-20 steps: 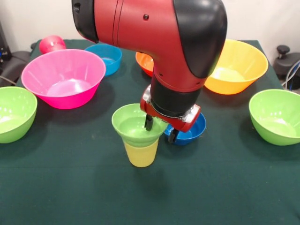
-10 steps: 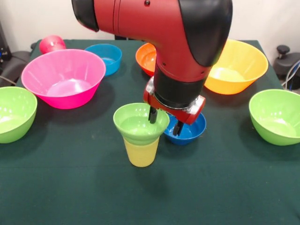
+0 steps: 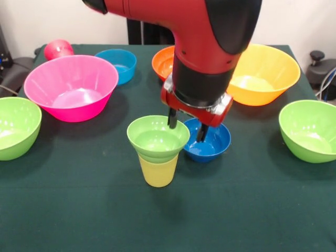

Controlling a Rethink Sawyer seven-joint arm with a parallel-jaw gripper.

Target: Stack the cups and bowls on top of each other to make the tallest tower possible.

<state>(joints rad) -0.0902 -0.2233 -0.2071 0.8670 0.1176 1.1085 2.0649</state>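
Lab: robot arm (image 3: 205,47), green-clothed table (image 3: 79,210).

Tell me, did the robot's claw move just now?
Yes. The gripper rose off the small green bowl, which sits on the yellow cup.

**One camera, facing the arm across the table**

A single front view looks from the table's near edge, raised and tilted down onto the green cloth (image 3: 79,210). It sits close: the red arm (image 3: 205,47) fills the upper middle and runs off the top, and the outer lime bowls (image 3: 16,126) are cut by the side edges. A pale wall closes the background
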